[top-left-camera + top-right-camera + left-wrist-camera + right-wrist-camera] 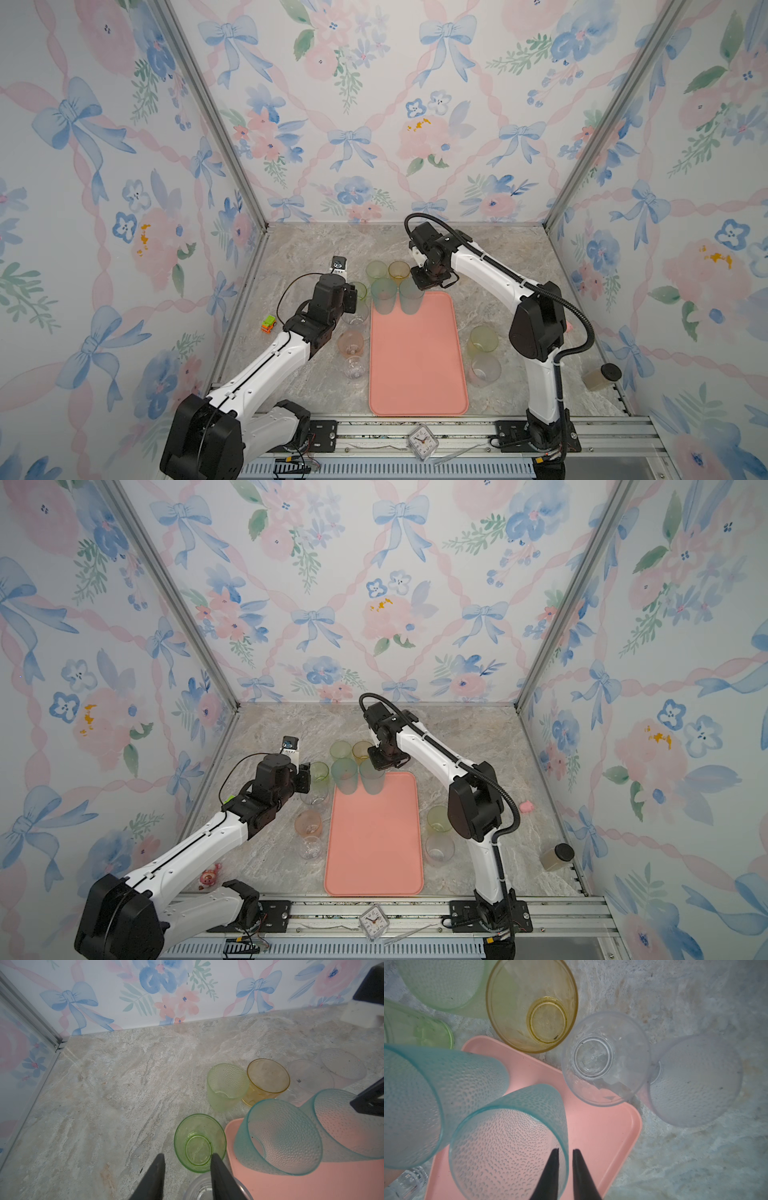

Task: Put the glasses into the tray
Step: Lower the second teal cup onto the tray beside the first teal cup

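Observation:
The salmon-pink tray [415, 374] lies mid-table. Two tall teal glasses [383, 295] [411, 297] stand in its far end. My right gripper [564, 1150] is open a little, its fingers straddling the rim of the right teal glass [508, 1142], one inside and one outside. My left gripper [188, 1155] hangs open above a short green glass [199, 1142] and a clear glass [199, 1190] left of the tray. Yellow-green [376, 271] and amber [398, 270] glasses stand behind the tray. Pinkish-orange [350, 343] and clear [354, 368] glasses sit to its left.
A yellow-green glass [482, 340] and a frosted glass [484, 370] stand right of the tray beside the right arm. A clear glass [605, 1059] and a frosted one [695, 1080] sit by the tray's far right corner. Toy car [268, 323] at left, lidded jar [600, 376] at right, clock [423, 441] in front.

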